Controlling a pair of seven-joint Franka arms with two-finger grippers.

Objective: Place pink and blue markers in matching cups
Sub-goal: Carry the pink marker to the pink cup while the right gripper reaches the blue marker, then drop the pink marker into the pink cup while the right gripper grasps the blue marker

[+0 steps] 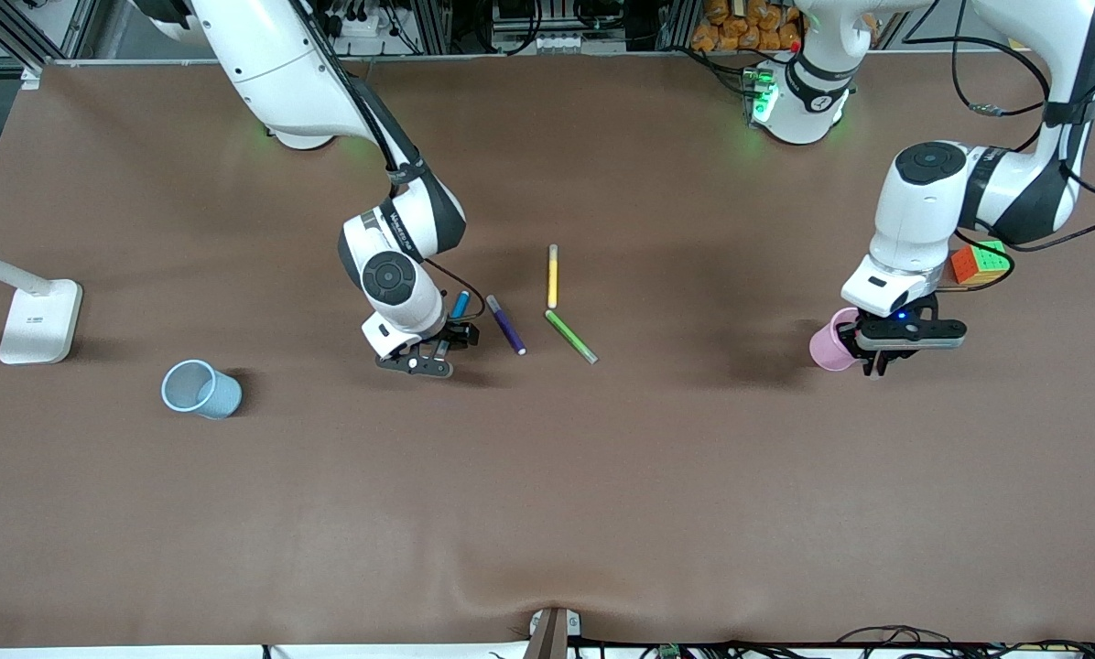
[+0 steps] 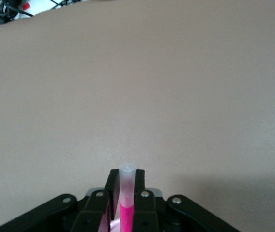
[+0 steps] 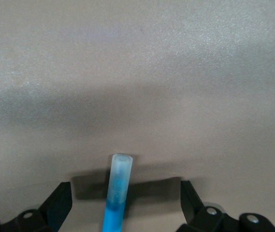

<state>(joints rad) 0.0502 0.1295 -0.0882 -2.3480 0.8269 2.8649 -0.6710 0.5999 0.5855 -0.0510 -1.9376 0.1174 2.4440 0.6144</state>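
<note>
Right now the right claw (image 1: 433, 352) sits low at mid-frame, spread wide astride the blue marker (image 3: 118, 193) on the surface. The marker's length runs straight between the fingers, square across their closing line. The left claw (image 1: 894, 352) pinches the pink marker (image 2: 126, 205) just beside the pink cup (image 1: 829, 340).

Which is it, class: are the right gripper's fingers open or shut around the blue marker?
Open: the right gripper's fingers stand wide apart, the slim blue marker lying between them, untouched.

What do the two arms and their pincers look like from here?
Both arms are glossy white with black joint bands and round black caps near the wrists. Black cables run along each. The left pincer and right pincer are black, with silver screws; a blue light glows above the left one.
</note>
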